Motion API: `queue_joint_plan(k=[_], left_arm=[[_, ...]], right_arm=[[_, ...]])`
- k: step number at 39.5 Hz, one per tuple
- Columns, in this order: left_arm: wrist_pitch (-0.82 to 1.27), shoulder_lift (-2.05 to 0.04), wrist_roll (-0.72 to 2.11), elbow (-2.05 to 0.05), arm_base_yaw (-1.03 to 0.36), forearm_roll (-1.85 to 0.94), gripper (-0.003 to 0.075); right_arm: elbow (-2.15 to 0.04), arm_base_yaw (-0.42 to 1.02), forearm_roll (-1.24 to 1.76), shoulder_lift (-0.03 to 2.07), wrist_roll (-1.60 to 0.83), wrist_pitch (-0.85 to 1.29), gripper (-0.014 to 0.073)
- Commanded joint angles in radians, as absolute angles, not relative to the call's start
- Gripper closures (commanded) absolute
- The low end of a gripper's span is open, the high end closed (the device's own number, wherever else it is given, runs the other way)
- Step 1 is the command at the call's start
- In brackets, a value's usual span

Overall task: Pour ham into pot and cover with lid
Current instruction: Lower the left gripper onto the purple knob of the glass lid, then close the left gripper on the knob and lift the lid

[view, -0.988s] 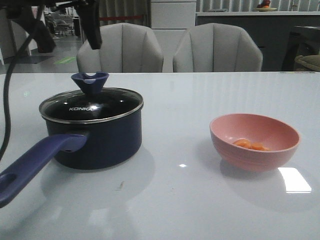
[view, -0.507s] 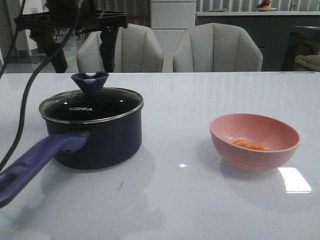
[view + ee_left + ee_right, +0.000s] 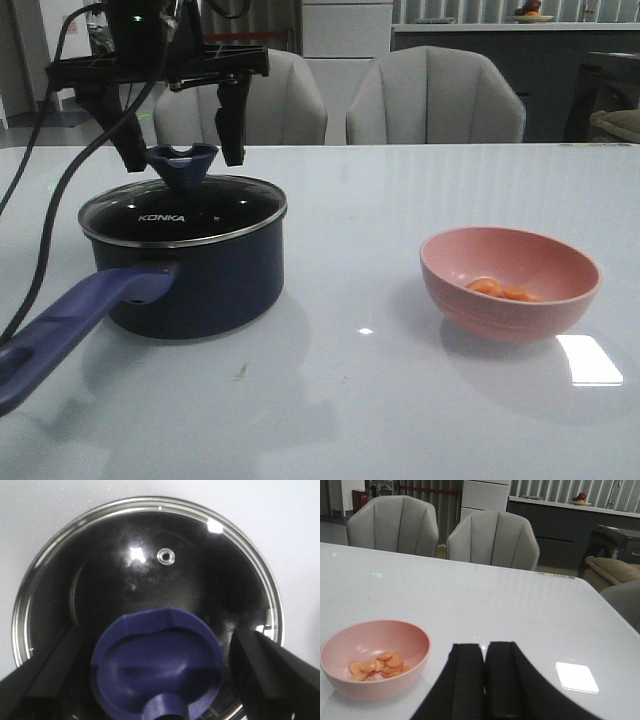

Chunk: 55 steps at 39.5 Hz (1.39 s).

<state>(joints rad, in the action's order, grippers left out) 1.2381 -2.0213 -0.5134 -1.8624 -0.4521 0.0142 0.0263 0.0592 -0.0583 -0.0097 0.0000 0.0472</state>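
The dark navy pot [image 3: 195, 280] stands at the left of the table with its long purple-blue handle [image 3: 70, 325] pointing to the near left. The glass lid [image 3: 182, 210] with "KONKA" lettering sits on it. My left gripper [image 3: 183, 155] is open, its fingers either side of the blue knob [image 3: 181, 162], apart from it. In the left wrist view the knob [image 3: 159, 662] lies between the two fingers over the lid [image 3: 150, 560]. The ham [image 3: 500, 291] lies in the pink bowl [image 3: 510, 283] at the right. My right gripper [image 3: 485, 652] is shut and empty beside the bowl [image 3: 375, 657].
Two grey chairs [image 3: 340, 100] stand behind the table's far edge. A black cable [image 3: 40, 200] hangs from the left arm near the pot's handle. A bright light reflection [image 3: 590, 360] lies on the table right of the bowl.
My left gripper has come down and forward from above the pot until its open fingers stand on either side of the lid's knob. The pot, lid and bowl have not moved.
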Motion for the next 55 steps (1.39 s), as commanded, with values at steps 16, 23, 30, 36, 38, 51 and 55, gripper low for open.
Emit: queue_joint_plan(k=[16, 23, 30, 36, 38, 51, 55], left_arm=[[1.209, -1.975, -0.523, -1.891, -0.458, 0.008, 0.019], [1.211, -1.975, -0.523, -1.891, -0.458, 0.008, 0.0241], [1.211, -1.975, -0.523, -1.891, -0.458, 0.008, 0.0262], [1.211, -1.975, -0.523, -1.891, -0.458, 0.008, 0.0302], [1.211, -1.975, -0.523, -1.891, -0.458, 0.008, 0.0317], [1.211, -1.975, -0.523, -1.891, -0.458, 0.008, 0.037], [1.211, -1.975, -0.523, -1.891, -0.458, 0.008, 0.037]], right_arm=[[0.022, 0.055, -0.071, -0.03, 0.005, -0.025, 0.0455], [0.022, 0.055, -0.071, -0.03, 0.005, -0.025, 0.0455], [0.022, 0.055, -0.071, -0.03, 0.005, -0.025, 0.0455], [0.022, 0.055, -0.071, -0.03, 0.005, -0.025, 0.0455], [0.022, 0.055, -0.071, -0.03, 0.005, -0.025, 0.0455], [0.022, 0.055, -0.071, -0.03, 0.005, -0.025, 0.0455], [0.022, 0.055, -0.071, -0.03, 0.005, -0.025, 0.0455]])
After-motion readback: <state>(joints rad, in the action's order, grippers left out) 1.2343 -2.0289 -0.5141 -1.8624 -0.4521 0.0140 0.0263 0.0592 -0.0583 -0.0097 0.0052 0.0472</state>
